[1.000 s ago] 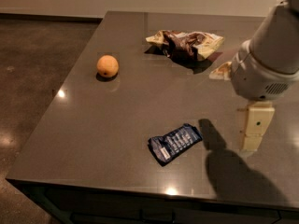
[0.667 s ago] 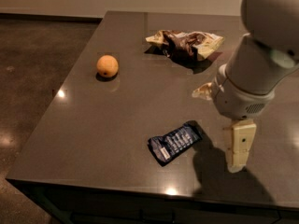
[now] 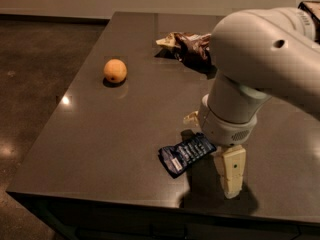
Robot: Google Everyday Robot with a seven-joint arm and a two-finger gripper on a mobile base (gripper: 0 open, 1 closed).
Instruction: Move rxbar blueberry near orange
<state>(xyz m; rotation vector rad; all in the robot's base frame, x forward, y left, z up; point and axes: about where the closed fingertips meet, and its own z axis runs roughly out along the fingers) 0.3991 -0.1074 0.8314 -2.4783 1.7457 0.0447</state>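
The rxbar blueberry (image 3: 186, 153), a flat dark-blue wrapper with a white label patch, lies near the table's front edge. The orange (image 3: 115, 70) sits well away at the back left of the table. My gripper (image 3: 212, 155) hangs from the big white arm just above the bar's right end. It is open and holds nothing. One cream finger (image 3: 231, 171) points down in front of the bar. Only the tip of the other finger (image 3: 191, 118) shows behind the bar. The arm hides the bar's right tip.
A tan-and-brown chip bag (image 3: 187, 43) lies at the back of the dark table (image 3: 115, 134), partly behind the arm. A black wire basket shows at the top right corner. The table's front edge runs just below the bar, with dark floor to the left.
The arm has swung left and toward the front, from right of the bar to directly over its right end. The bar, orange and chip bag have not moved.
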